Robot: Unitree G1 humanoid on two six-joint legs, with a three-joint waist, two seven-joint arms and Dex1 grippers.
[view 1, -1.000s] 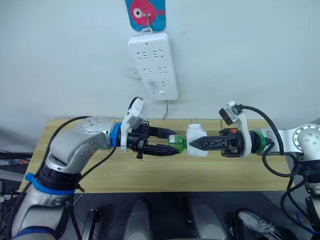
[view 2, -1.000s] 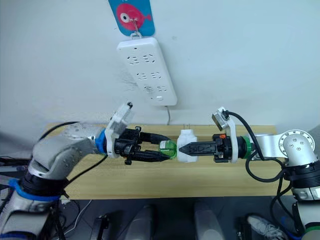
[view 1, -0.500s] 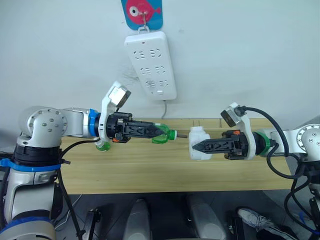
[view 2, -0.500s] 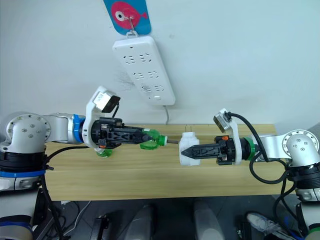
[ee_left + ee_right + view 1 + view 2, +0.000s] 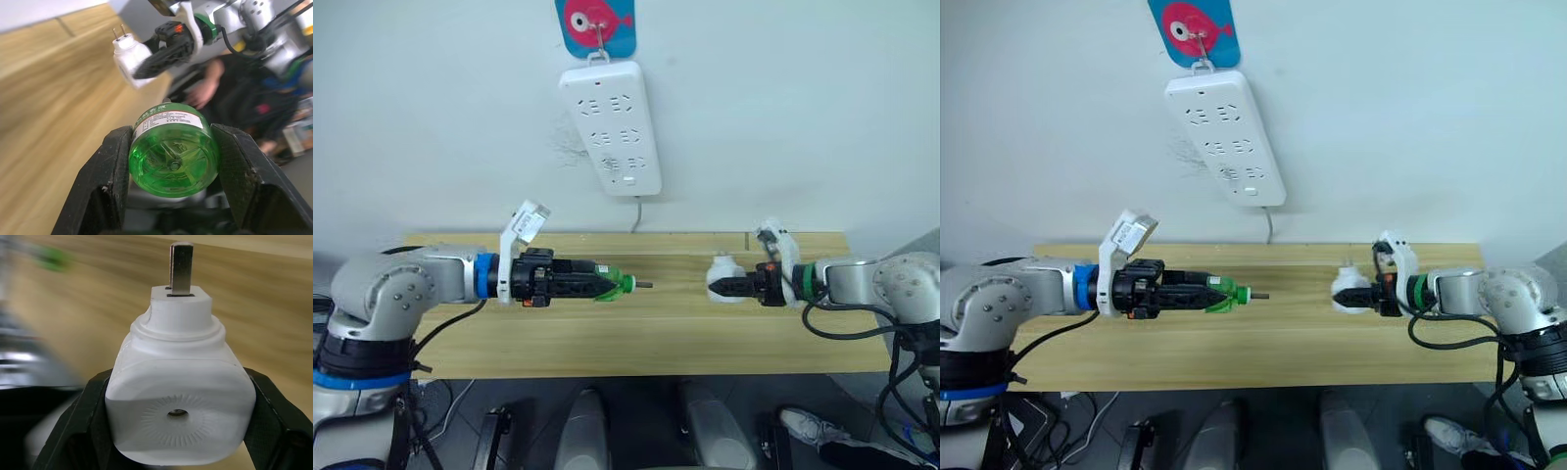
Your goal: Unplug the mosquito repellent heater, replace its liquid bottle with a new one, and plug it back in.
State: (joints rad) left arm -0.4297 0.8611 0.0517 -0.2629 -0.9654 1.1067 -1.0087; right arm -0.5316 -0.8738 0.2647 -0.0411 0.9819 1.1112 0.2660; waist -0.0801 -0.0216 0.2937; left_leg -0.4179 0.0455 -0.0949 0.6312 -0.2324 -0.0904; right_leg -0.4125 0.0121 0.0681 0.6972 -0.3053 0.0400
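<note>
1. Green translucent plastic, the small round liquid bottle [image 5: 172, 152] sits clamped between the two black fingers of our left gripper [image 5: 607, 285], with a white label band around it and a thin wick rod pointing out toward our right arm.
2. We hold this bottle above the light wooden tabletop [image 5: 646, 333], over its middle stretch and somewhat toward the left edge.
3. Our right gripper [image 5: 724, 287] is closed on the small white rounded plastic mosquito repellent heater [image 5: 722, 277], one black finger pressed against each of its sides.
4. In the right wrist view the heater [image 5: 180, 404] shows a round hole ringed by fine ribs in its face, and its metal plug prongs [image 5: 180, 268] stick out from a squared neck away from the fingers.
5. We carry the heater over the tabletop's right half, nearer the far edge than the near one; whether it touches the wood we cannot tell.
6. Bottle and heater are well apart, facing each other across the middle of the tabletop.
7. A long white power strip [image 5: 611, 127] hangs on the pale wall [image 5: 803, 108] above the far edge, under a blue card with a pink fish [image 5: 597, 23], and its cord drops behind the tabletop.
8. In the left wrist view, a person's hand [image 5: 201, 93] shows past the heater, beyond the table.
</note>
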